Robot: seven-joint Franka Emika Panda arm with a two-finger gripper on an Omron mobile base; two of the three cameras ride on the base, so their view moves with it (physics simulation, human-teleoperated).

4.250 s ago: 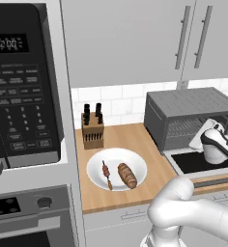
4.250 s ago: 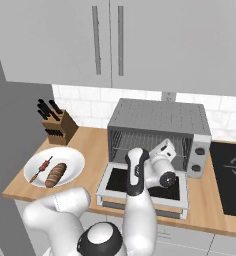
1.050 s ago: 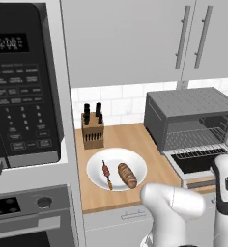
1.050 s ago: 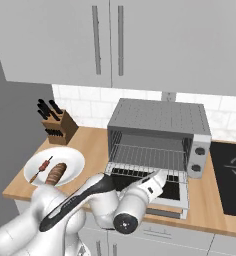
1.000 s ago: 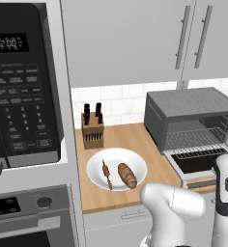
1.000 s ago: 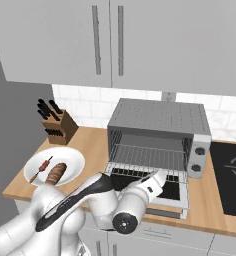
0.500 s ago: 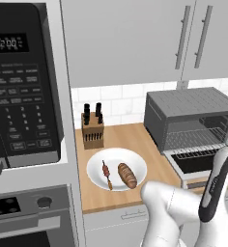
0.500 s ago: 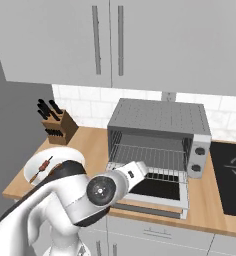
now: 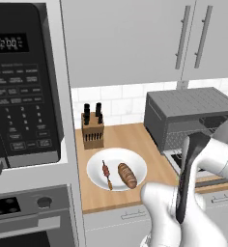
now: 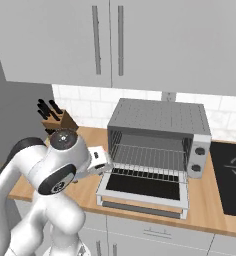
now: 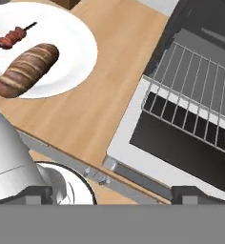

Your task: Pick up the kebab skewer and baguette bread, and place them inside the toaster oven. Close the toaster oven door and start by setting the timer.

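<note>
- Two food items for you: kebab skewer [image 9: 106, 174] and baguette bread [image 9: 127, 175] lie side by side on white plate [image 9: 136, 163], left of toaster oven [image 10: 160, 131].
- Toaster oven door [image 10: 143, 189] hangs open, flat.
- Gripper [image 11: 112, 191] released, empty, near the door's left corner.

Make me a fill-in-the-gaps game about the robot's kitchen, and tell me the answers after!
1. The kebab skewer and baguette bread lie together on a white ____.
2. The toaster oven door is ____.
3. The block behind the plate holds ____.
4. The gripper's jaws are ____.

Answers: plate; open; knives; open
</note>
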